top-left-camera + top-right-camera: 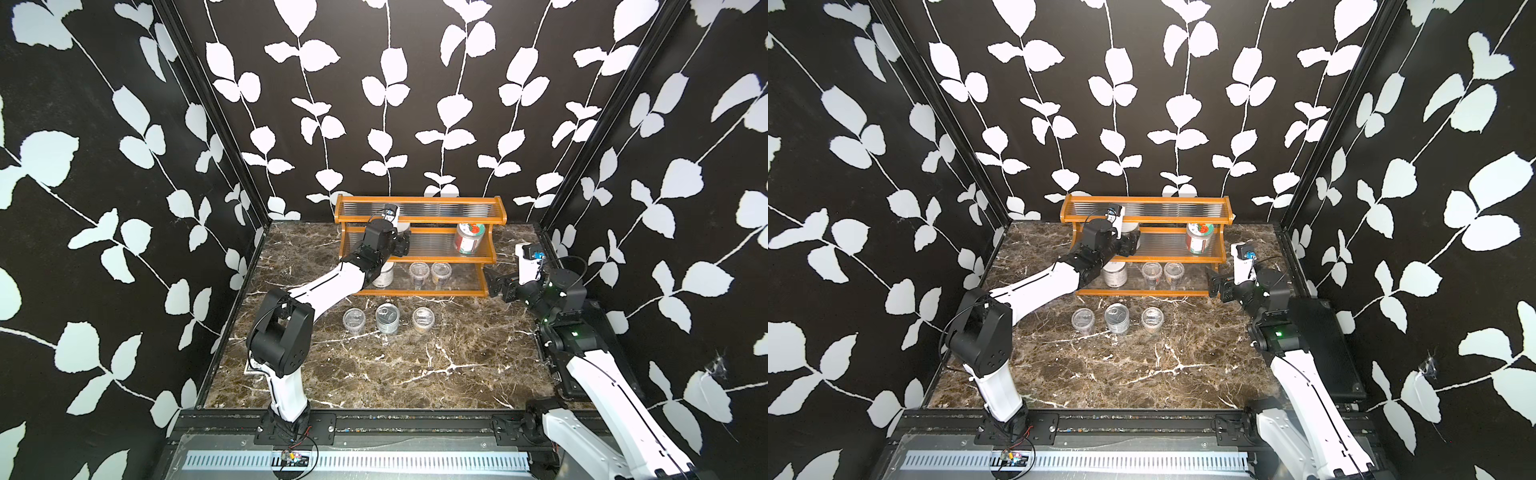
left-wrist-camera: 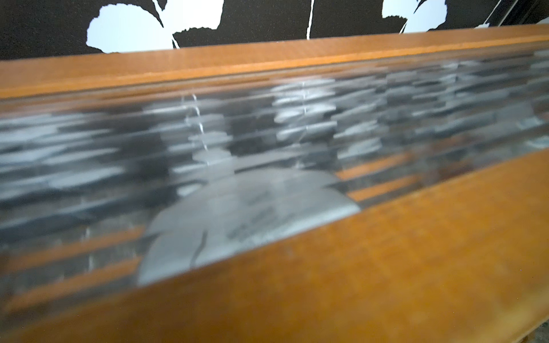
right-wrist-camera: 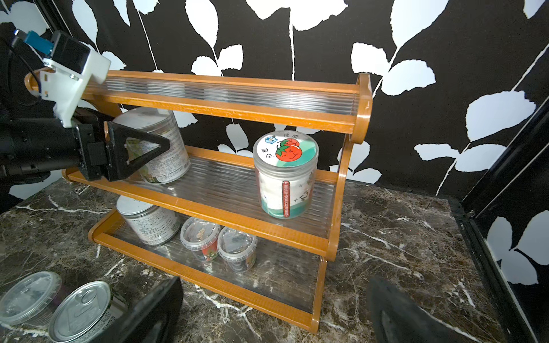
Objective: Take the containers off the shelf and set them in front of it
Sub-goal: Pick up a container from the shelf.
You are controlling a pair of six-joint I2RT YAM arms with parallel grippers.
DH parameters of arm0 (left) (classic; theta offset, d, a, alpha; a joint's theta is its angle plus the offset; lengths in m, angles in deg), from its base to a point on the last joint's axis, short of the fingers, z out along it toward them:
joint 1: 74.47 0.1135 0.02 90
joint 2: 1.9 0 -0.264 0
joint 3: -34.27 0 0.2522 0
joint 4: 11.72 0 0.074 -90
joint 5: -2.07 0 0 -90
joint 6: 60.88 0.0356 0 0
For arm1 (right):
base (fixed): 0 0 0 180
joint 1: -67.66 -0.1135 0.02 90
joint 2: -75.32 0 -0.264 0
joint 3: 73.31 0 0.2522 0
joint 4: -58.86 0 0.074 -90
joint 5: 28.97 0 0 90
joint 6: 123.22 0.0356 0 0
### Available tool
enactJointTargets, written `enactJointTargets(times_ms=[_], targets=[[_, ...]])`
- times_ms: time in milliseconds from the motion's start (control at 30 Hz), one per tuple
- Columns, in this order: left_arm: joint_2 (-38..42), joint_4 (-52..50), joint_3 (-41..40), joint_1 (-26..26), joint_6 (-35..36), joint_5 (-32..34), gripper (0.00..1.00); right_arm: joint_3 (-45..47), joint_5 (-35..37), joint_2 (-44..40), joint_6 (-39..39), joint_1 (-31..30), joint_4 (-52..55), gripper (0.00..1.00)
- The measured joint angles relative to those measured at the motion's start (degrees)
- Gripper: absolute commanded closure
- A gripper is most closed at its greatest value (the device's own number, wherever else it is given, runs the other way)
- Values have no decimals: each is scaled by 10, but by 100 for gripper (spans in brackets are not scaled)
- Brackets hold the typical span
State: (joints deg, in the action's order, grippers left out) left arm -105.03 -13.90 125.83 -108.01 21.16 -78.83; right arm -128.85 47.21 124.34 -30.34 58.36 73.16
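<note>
From above, in both top views, I count one shelf (image 1: 419, 293), three clear ribbed tiers in an orange-brown frame, standing against the back wall. There are eight containers: three jars, four small clear tubs and one tin can. Five are on the shelf. The green-label jar (image 1: 402, 227) is at the left of the middle tier and the fruit-lid jar (image 1: 468, 237) at its right. On the bottom tier the white-lid jar (image 1: 383, 274) stands with the left shelf tub (image 1: 419, 274) and the right shelf tub (image 1: 441, 272) beside it. Three stand in a row on the marble table (image 1: 374, 374) just in front: the left table tub (image 1: 354, 320), the tin can (image 1: 387, 318) and the right table tub (image 1: 423, 319). The left gripper (image 1: 402, 246) is at the green-label jar. The right gripper (image 1: 495, 286) hangs by the shelf's right end, jaws wide. Three walls (image 1: 104, 124) of black paper with white leaves close the table in. The left wrist view is blurred: an orange rail (image 2: 386, 267), ribbed plastic, and a pale round lid (image 2: 237, 213) between them. In the right wrist view one finger (image 3: 162, 144) of the left gripper lies across the green-label jar's front. Whether those jaws press it I cannot tell. The right gripper's own fingers (image 3: 395, 306) stand far apart with nothing between them.
</note>
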Motion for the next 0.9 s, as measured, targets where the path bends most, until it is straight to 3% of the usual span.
enactJointTargets(times_ms=[600, 900], targets=[[115, -37, -103, -33, -1, -14, 32, 0, -3, 7, 1, 5, -3, 0], [170, -86, -118, -162, -16, 16, 33, 0, 10, 6, -5, 16, 19, 0]])
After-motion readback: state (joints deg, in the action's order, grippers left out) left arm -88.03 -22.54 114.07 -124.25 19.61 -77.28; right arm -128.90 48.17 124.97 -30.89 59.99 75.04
